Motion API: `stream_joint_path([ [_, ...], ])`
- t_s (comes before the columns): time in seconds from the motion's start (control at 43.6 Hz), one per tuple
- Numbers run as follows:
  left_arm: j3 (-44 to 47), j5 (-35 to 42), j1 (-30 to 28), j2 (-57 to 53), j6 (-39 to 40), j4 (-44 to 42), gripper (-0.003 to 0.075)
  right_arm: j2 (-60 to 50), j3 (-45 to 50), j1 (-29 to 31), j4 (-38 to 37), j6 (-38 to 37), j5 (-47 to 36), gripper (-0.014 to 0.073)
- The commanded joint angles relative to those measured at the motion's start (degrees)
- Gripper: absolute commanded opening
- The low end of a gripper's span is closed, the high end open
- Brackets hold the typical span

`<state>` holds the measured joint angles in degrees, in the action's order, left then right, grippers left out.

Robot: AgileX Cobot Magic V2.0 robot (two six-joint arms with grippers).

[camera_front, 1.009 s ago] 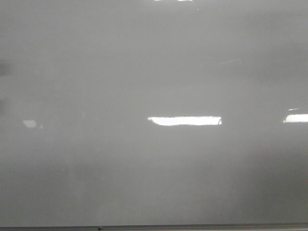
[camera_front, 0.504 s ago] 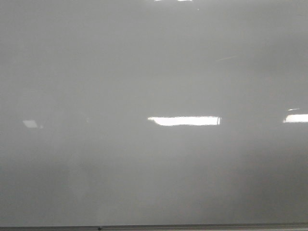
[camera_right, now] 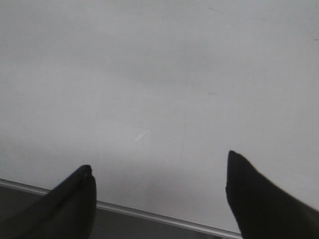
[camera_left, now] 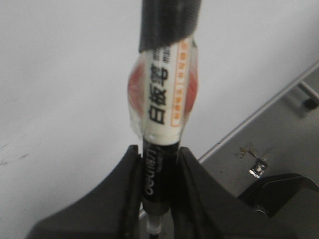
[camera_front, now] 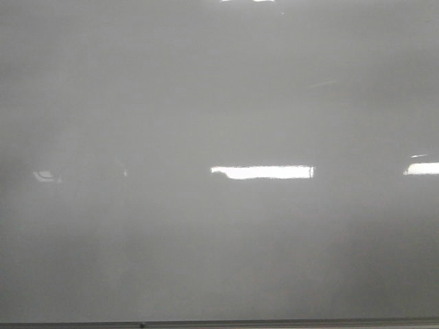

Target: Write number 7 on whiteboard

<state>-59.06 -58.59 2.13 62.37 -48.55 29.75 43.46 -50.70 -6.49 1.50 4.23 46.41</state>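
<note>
In the front view, the large glossy pale grey-white whiteboard [camera_front: 206, 103] is filling the whole frame, with its thin grey metal bottom edge [camera_front: 274, 322] running along six o'clock. A bright white rectangular light reflection [camera_front: 262, 172] is glaring just right of centre, and a second reflection [camera_front: 422, 168] is showing at three o'clock. No drawn digit is showing on the board in this view, and neither claw is appearing here.

In the left wrist view, the left claw [camera_left: 158, 164] is clamping a black-bodied whiteboard marker with a white printed label [camera_left: 162, 94], its two black fingers [camera_left: 112, 189] pressing the barrel from both sides. The marker is pointing toward the whiteboard [camera_left: 60, 89], whose metal edge [camera_left: 259, 114] is slanting across around three o'clock.

In the right wrist view, the right claw [camera_right: 159, 167] is standing with its dark fingers [camera_right: 254, 199] wide apart, holding nothing, in front of the whiteboard [camera_right: 149, 64]. The board's metal edge [camera_right: 129, 211] is crossing near six o'clock.
</note>
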Motion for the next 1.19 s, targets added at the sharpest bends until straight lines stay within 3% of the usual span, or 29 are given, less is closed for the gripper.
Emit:
stream_joint_path([
  [0.0,-2.1,0.7,3.6,1.0,-5.0,5.6,-0.0020,0.0,-2.1,-0.2,0.2,1.3,-1.9,0.0562],
  [0.138,-2.1,1.2,11.4,4.1,-7.5,4.8,-0.0020,1.0,-2.1,-0.2,1.2,4.8,-0.3,0.0562],
  [0.321,-2.1,3.2,23.1,9.1,-8.1,0.5,-0.0020,4.4,-2.1,-2.1,9.3,15.0,1.4,0.0562],
  [0.596,-2.1,4.7,34.8,13.2,-9.2,-2.1,-0.0020,11.4,-2.1,-14.5,17.3,38.3,4.8,0.0562],
  [0.848,-2.1,5.7,40.6,13.2,-9.3,-2.3,-0.0020,17.3,-2.1,-24.7,29.3,51.6,4.2,0.0562],
  [1.169,-2.1,5.9,41.2,13.2,-9.3,-2.2,-0.0020,20.2,-2.2,-28.6,41.6,60.4,-1.1,0.0556],
])
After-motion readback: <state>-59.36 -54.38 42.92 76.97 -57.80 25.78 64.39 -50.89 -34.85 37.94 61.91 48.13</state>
